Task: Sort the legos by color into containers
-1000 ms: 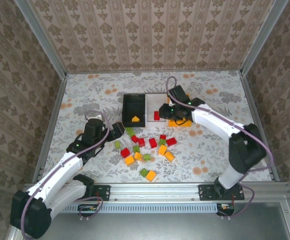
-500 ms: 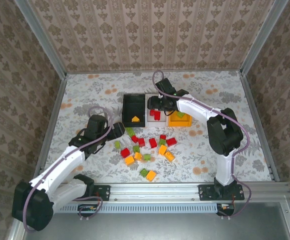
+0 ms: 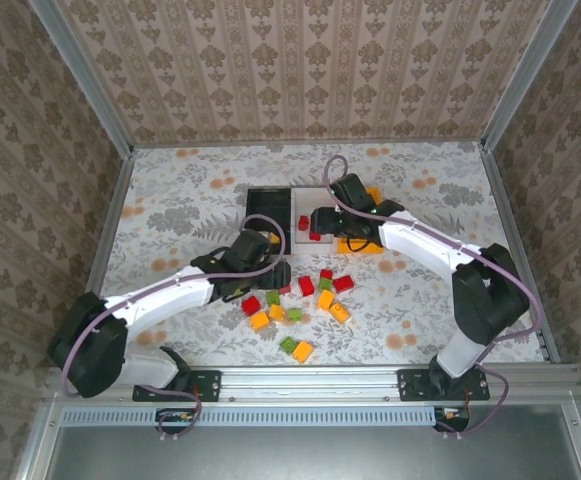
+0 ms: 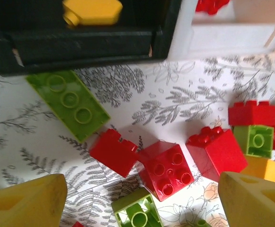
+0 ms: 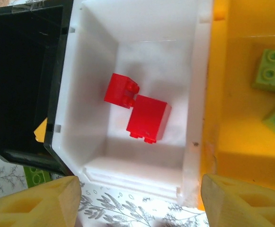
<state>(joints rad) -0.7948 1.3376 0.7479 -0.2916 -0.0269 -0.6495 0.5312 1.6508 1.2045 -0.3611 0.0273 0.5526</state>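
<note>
The containers stand in a row: black bin, white bin, orange-yellow bin. My right gripper hangs open over the white bin's near wall. Two red legos lie inside that bin. Two green legos lie in the orange-yellow bin, and a yellow one in the black bin. My left gripper is open low over the loose pile. A red lego sits between its fingers, untouched.
Loose red, green and orange legos are scattered on the floral table in front of the bins. Metal rails and patterned walls enclose the table. The left arm stretches across the near left.
My right gripper has opened, and a second red lego now lies in the white bin. My left arm swung right, from the table's left side to the pile.
</note>
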